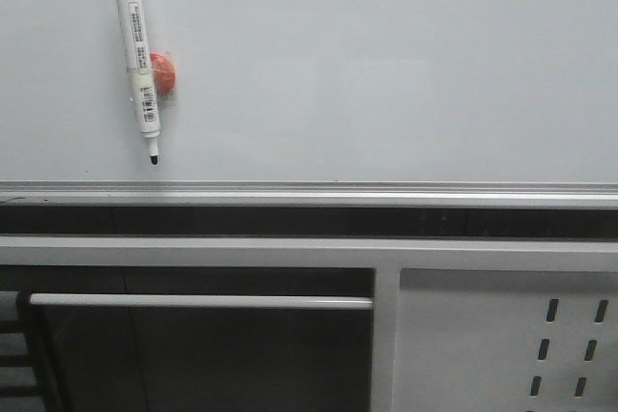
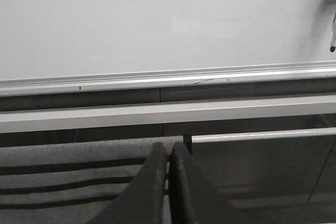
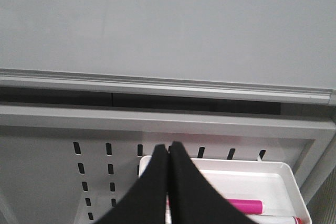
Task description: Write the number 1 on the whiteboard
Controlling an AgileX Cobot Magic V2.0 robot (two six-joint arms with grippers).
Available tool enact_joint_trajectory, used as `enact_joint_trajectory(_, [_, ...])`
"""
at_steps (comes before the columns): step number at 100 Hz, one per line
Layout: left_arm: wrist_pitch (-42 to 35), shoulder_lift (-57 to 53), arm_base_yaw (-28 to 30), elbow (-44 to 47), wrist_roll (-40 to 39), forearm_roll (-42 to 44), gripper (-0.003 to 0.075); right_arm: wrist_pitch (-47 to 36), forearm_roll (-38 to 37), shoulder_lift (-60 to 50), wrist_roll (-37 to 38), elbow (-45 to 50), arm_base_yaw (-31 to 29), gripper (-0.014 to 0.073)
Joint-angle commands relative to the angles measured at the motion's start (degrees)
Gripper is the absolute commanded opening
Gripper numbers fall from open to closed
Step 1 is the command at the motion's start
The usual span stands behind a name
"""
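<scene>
Inspecting the whiteboard (image 1: pixel 386 74), I find no number 1 drawn yet. A marker (image 1: pixel 136 50) hangs uncapped, tip down, at its upper left on an orange holder (image 1: pixel 164 73). I judge it light, rigid and slick; grip mid-barrel. Its label is unreadable. Left fingers (image 2: pixel 169 153) and right fingers (image 3: pixel 168 153) are pressed together, empty.

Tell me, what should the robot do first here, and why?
Probably reach the left gripper toward the marker pen hanging uncapped on the whiteboard. No number 1 is drawn yet, both grippers are shut and empty, and the pen sits toward the left side, nearer that arm than the right gripper.
</scene>
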Motion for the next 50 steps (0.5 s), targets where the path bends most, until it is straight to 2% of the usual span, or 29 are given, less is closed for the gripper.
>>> enact_joint_trajectory(1, [-3.3,-1.5,0.2,1.2,0.1,-0.7,-0.0018,-1.2,0.2,-1.1,-0.3,1.6,-0.3,-0.0079])
enact_joint_trajectory(37, [-3.3,-1.5,0.2,1.2,0.1,-0.7,-0.0018,-1.2,0.2,-1.1,-0.3,1.6,-0.3,-0.0079])
enact_joint_trajectory(50, [-3.3,-1.5,0.2,1.2,0.1,1.8,-0.0018,-1.2,0.2,-1.1,-0.3,1.6,-0.3,-0.0079])
